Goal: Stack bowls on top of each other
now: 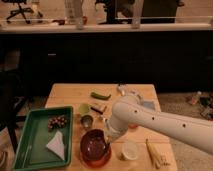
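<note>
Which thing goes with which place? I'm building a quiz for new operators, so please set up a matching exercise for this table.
Things:
1. maroon bowl
2. white cup
3. green tray
4. gripper

Places:
a. left side of the table
b. near the front edge, right of the bowls
c. just above the orange bowl
d. at the maroon bowl's right rim

Pairs: 1-c, 2-b, 3-a, 4-d
</note>
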Controlling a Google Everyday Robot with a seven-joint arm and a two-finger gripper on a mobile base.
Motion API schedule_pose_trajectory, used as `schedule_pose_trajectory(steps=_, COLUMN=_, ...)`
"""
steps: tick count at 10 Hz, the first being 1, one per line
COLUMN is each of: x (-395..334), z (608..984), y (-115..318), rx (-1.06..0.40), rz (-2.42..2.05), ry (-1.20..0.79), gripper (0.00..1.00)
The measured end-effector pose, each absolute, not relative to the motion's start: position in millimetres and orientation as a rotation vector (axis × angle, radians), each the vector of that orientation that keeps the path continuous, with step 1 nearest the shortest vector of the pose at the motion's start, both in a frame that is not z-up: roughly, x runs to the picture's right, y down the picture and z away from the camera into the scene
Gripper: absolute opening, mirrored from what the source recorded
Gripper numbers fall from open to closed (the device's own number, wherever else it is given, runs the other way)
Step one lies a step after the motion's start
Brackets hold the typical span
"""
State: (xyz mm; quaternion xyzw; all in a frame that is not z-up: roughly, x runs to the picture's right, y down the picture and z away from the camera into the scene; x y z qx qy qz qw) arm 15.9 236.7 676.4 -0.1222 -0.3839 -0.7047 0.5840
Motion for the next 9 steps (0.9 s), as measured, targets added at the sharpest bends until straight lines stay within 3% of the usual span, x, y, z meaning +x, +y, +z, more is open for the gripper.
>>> schedule_pose_trajectory(steps=6, x=16.1, z=676.8, y=237.6, rx=-0.286, rz=-1.643, ry=-0.898, gripper=0.01)
schedule_pose_trajectory(steps=9, x=16.1, z=676.8, y=237.5, rx=-0.285, rz=-1.643, ry=-0.898, gripper=0.26)
